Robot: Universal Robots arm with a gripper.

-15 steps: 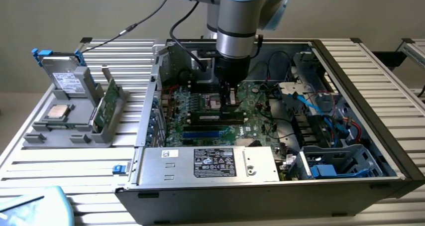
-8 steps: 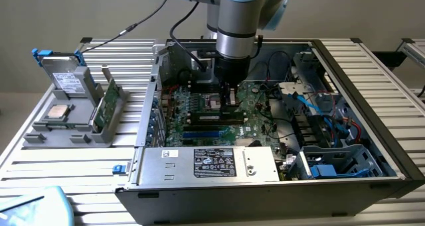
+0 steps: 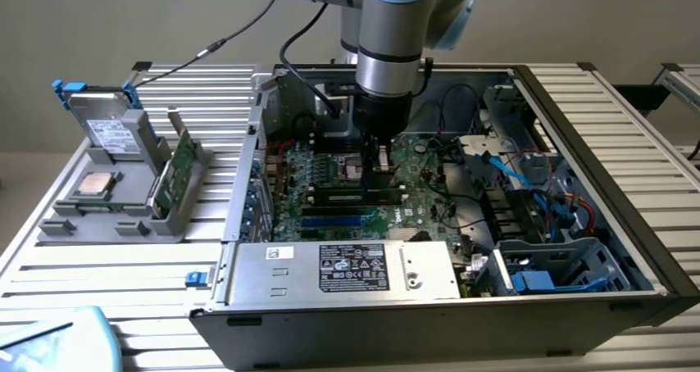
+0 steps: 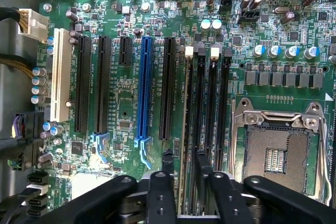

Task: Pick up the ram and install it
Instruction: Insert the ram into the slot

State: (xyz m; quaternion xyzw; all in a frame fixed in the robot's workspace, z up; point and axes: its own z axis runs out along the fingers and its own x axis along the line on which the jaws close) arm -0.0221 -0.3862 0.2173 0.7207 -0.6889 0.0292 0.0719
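End effector (image 4: 185,156): fingers spread, straddling the ram, gripping nothing.
Ram (image 4: 186,108): edge-up in the memory slot farthest from the processor socket (image 4: 281,153).
Wrist view: clearance beside each finger.
Exterior view: grey holder (image 3: 110,216) with green card (image 3: 173,175) on worktop (image 3: 110,274), well apart from socket.

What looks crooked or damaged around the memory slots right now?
Nothing stands out. The ram runs straight, parallel to the empty slots beside it, and the pincer is open, with a finger on either side of it. The processor socket is bare, with no damage visible.
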